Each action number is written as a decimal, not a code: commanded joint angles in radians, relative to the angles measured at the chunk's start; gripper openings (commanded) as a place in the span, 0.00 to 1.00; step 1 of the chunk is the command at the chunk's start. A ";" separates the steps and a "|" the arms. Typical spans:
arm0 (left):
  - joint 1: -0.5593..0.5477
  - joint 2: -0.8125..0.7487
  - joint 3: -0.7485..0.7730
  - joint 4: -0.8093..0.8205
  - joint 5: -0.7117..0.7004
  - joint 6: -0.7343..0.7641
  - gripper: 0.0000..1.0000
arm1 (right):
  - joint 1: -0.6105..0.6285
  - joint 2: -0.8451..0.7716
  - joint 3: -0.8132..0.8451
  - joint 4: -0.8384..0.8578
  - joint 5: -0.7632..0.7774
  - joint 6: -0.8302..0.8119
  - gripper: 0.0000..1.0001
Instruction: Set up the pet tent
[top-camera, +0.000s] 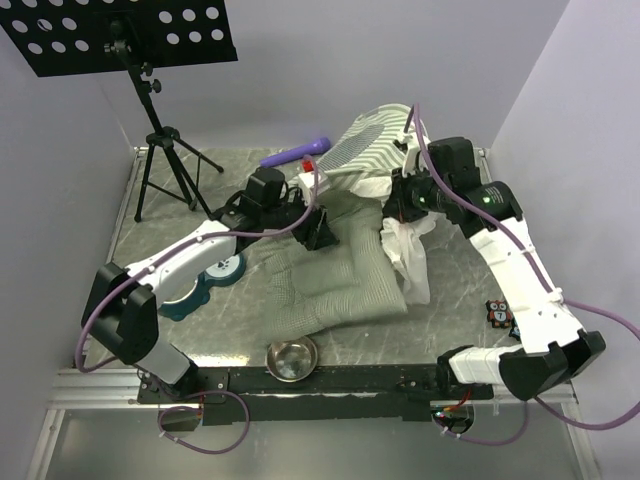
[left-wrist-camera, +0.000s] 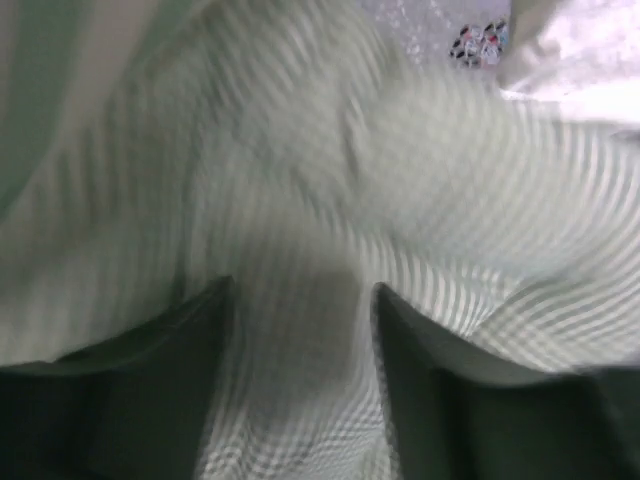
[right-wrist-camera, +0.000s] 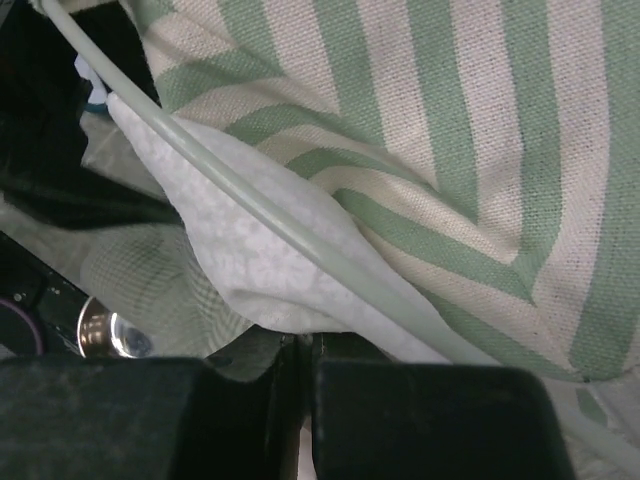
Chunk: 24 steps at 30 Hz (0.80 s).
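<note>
1. Counter (top-camera: 235, 335): grey marbled top, its middle covered by fabric.

2. Tent (top-camera: 372, 140): lay collapsed at centre and back of the counter. The green-and-white striped cloth was heaped at the back, a checked cushion (top-camera: 335, 285) was spread flat in front, and white mesh (top-camera: 412, 262) was bunched at the right. Its overall shape could not be made out. Only the right wrist view showed a pale pole (right-wrist-camera: 300, 238) crossing the mesh and stripes on a slant.

3. Music stand (top-camera: 130, 30): black perforated desk on a tripod at the far left, cut off by the top edge.

4. Left pincer (top-camera: 320, 232): over the cushion's far edge, hidden under the wrist in the top view. The blurred left wrist view showed its fingers (left-wrist-camera: 150, 400) set wide, with checked cloth behind the gap. Whether it touched the cloth could not be told.

5. Right pincer (top-camera: 397, 207): at the join of stripes and mesh. In its wrist view the jaws stood all but closed, with a fold of the tent's mesh running into the slit.

6. Teal bowl holder (top-camera: 205, 282): partly hidden by the left arm.

7. Steel bowl (top-camera: 291, 358): at the near edge, right by the cushion.

8. Purple tube (top-camera: 295, 152): at the back, beside the stripes.

9. Small red-and-black card (top-camera: 500, 313): by the right arm, its marking too small to read.
</note>
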 joint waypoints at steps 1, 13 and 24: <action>0.003 -0.112 -0.062 0.120 0.097 0.150 0.76 | -0.006 0.061 0.079 -0.008 -0.057 0.110 0.00; -0.200 -0.483 -0.344 0.089 -0.039 0.449 0.82 | -0.005 0.138 0.077 0.021 0.018 0.161 0.00; -0.589 -0.308 -0.579 0.382 -0.515 0.592 0.83 | 0.015 0.138 0.062 0.027 0.127 0.150 0.00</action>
